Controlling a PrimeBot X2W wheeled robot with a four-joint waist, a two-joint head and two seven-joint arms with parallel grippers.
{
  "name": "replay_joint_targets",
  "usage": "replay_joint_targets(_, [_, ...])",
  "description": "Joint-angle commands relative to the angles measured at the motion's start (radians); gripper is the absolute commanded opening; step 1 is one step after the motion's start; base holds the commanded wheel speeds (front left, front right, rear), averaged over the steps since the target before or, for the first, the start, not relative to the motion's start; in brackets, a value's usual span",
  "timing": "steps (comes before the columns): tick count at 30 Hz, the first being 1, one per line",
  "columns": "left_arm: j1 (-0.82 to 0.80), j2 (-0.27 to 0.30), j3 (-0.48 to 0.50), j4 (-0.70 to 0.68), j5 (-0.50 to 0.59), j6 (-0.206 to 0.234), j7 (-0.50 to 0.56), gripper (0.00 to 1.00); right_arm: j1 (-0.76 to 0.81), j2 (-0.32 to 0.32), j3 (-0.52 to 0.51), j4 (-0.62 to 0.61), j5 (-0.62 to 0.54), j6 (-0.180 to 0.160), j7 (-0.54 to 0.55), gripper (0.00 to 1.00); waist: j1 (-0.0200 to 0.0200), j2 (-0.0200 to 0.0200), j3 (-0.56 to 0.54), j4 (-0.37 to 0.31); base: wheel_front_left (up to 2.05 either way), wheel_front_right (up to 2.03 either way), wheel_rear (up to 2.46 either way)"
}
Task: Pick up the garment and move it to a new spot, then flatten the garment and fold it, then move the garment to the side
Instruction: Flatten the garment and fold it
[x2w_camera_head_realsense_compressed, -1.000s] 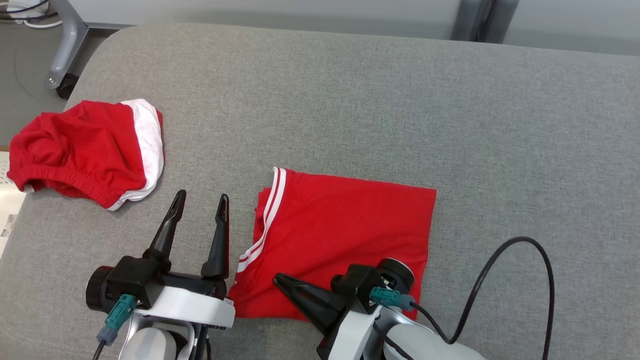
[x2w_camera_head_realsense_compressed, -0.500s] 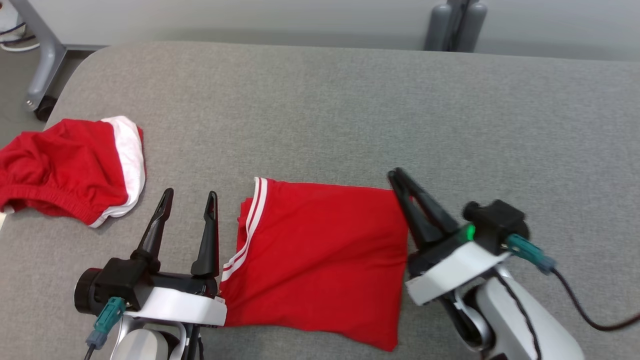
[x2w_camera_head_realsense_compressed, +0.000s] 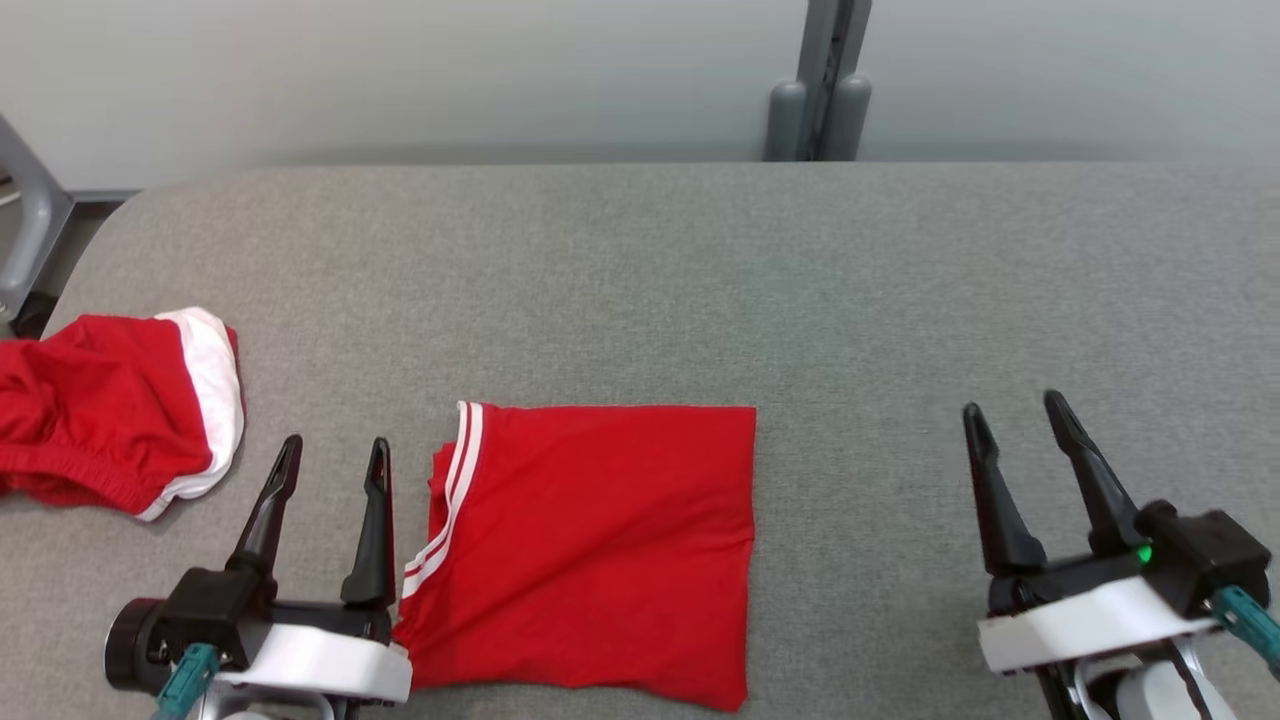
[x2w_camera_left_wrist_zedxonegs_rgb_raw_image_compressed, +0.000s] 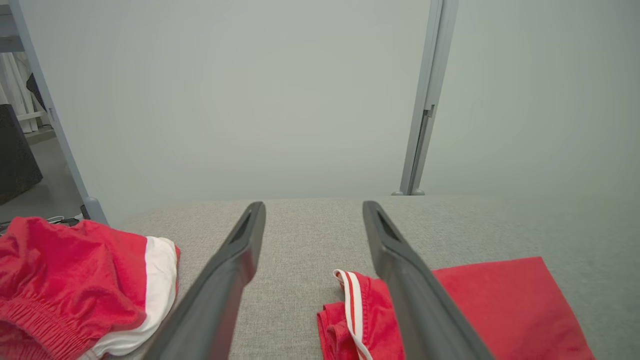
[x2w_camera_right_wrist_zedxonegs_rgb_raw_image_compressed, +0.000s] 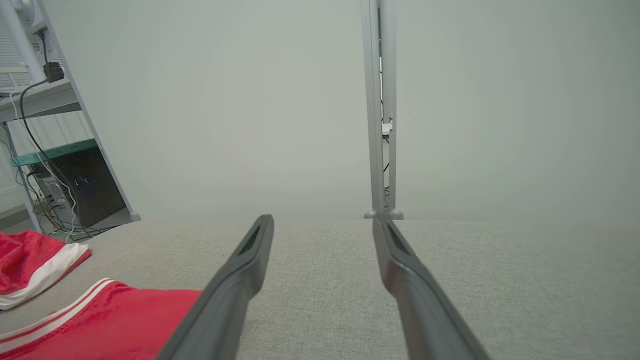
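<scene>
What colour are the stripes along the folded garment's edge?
White stripes on the red folded garment; clearest in head view.

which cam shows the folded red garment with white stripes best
The head view: the folded garment lies almost whole there, its four edges and the white stripes on its left side plain. The left wrist view cuts the garment off at the bottom; the right wrist view catches a striped piece at lower left.
</scene>
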Motion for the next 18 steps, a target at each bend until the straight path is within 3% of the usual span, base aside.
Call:
replay_joint_targets(1, [0.014, 0.007, 0.005, 0.001, 0.007, 0.006, -0.005, 1.00, 0.019, -0.008, -0.012, -0.010, -0.008, 0.000, -0.004, 1.00, 0.0000, 0.0000, -0.019, -0.017, 0.00, 0.00, 0.00])
replay_joint_targets(18, [0.146, 0.044, 0.014, -0.004, 0.023, 0.039, 0.012, 1.00, 0.212, 0.002, -0.081, -0.111, -0.047, 0.000, 0.073, 1.00, 0.0000, 0.0000, -0.137, -0.054, 0.00, 0.00, 0.00])
